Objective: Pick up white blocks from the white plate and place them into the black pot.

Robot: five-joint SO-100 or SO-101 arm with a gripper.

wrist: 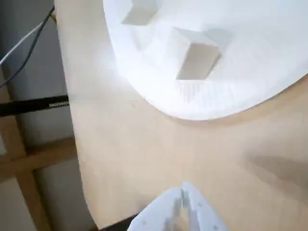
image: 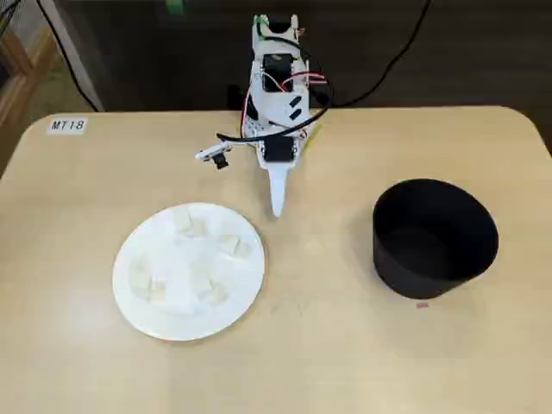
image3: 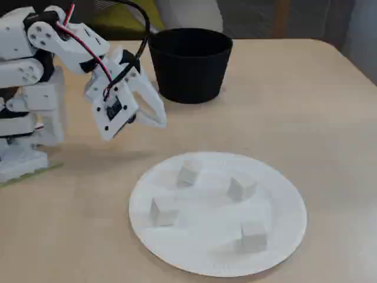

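The white plate [image: 172, 323] lies on the wooden table at front left in a fixed view. It holds several white blocks, such as one [image: 185, 222] near its far rim and one [image3: 241, 186] at its middle. The plate also shows in another fixed view [image3: 206, 259] and the wrist view [wrist: 216, 101], where a block [wrist: 197, 57] lies near the rim. The black pot [image: 434, 237] stands at the right, apart from the plate, and shows in another fixed view [image3: 189, 65]. My gripper [image: 278, 207] is shut and empty, just off the plate's far rim, above the table [image3: 159, 121] [wrist: 183, 190].
The arm's base [image: 276, 103] stands at the table's back edge with cables behind it. A label reading MT18 [image: 67, 125] is stuck at the back left corner. A small pink mark [image: 422, 304] lies in front of the pot. The table's edge [wrist: 72, 144] shows in the wrist view.
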